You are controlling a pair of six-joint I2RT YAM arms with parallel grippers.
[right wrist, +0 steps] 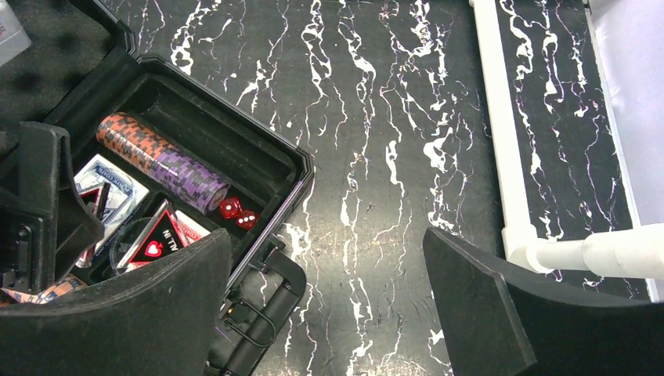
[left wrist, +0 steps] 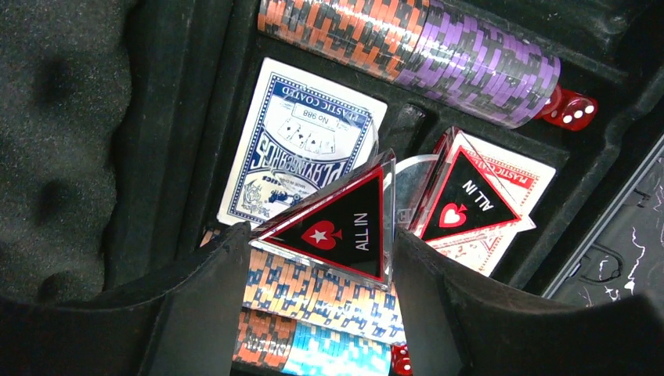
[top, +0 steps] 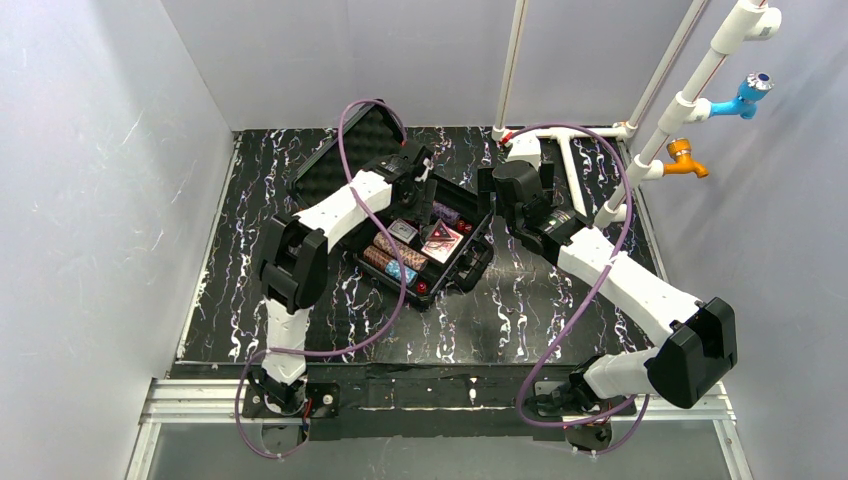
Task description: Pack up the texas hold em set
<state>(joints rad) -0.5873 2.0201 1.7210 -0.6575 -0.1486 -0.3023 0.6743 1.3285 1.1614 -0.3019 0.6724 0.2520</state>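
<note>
red marker [left wrist: 337, 227] held over the open case [right wrist: 243, 129]
the left gripper [left wrist: 319, 235] pinches the red marker by its thin edges, just above the card decks inside the case on the table [top: 520, 310]. the right gripper [right wrist: 327, 235] is wide open and empty. the slick red marker might tip, slip out and land crooked.

Black case [right wrist: 301, 168] was hard plastic, faint sheen. Grey foam lining [left wrist: 63, 117] looked matt, dimpled. Striped chip roll [left wrist: 415, 47] shone glossy under clear wrap. Clear triangular marker [left wrist: 344, 227] was glossy plastic; red dice [right wrist: 229, 207] translucent, shiny. Dark table [right wrist: 376, 117] was smooth, marble-patterned, slightly reflective.
</note>
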